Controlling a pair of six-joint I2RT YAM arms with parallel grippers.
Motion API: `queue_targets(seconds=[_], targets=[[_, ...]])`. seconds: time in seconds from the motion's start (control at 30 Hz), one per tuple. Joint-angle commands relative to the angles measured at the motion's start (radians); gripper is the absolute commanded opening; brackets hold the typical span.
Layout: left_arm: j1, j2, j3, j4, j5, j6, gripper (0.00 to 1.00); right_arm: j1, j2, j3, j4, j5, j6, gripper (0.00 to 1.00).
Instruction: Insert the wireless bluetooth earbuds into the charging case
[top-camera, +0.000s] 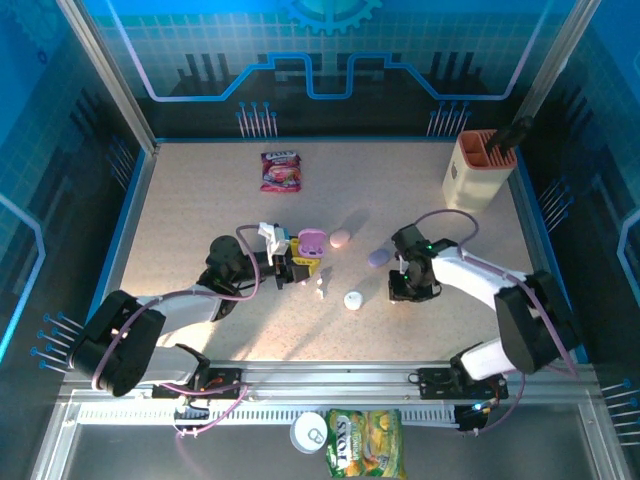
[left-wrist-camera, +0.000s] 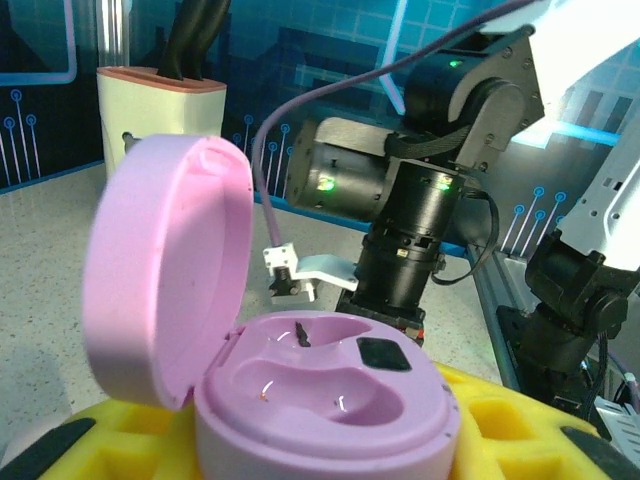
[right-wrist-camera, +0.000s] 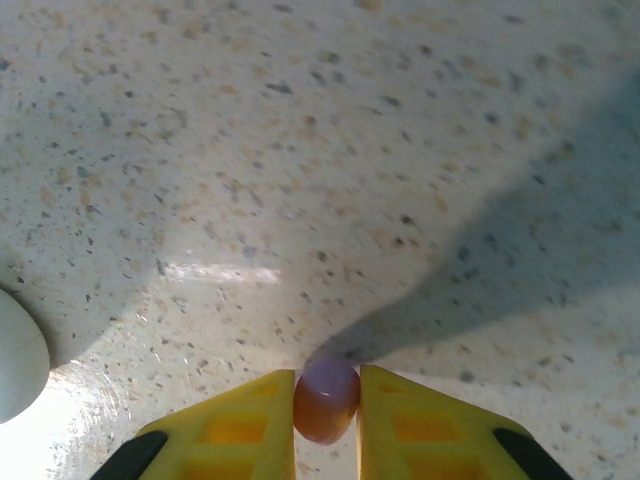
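Tiny pink plastic earbud (right-wrist-camera: 326, 400), pinched in right gripper (right-wrist-camera: 327, 412), could slip (shallow hold) — missing the open lilac case (left-wrist-camera: 330, 390) left gripper (left-wrist-camera: 300, 445) clamps.

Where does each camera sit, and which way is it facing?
Top: high behind the robot, looking down on the table; left tool and right tool in view.
Left wrist: looking along its yellow fingers at the open case they hold, right arm beyond.
Right wrist: facing down at the table, its fingers pinching an earbud.
Shared: top and left wrist both show the case and holder.
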Motion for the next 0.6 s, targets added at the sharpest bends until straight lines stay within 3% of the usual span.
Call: queue_targets(seconds=[0.0,0.17,0.57], targets=[[0.008,-0.033,-0.002,-0.019,-0.012,0.036,0.35,0.031,0.039,0.08,-0.114,0.085,-0.081,0.18],[0.009,-0.037,-0.008,-0.04,-0.025,0.05,0.35,0.075,0.066,0.176,-0.211,0.194,-0.093,0.18],[0.009,-0.004,0.001,-0.05,-0.034,0.071,0.35,0.105,0.061,0.26,-0.31,0.284,-0.078,0.17]])
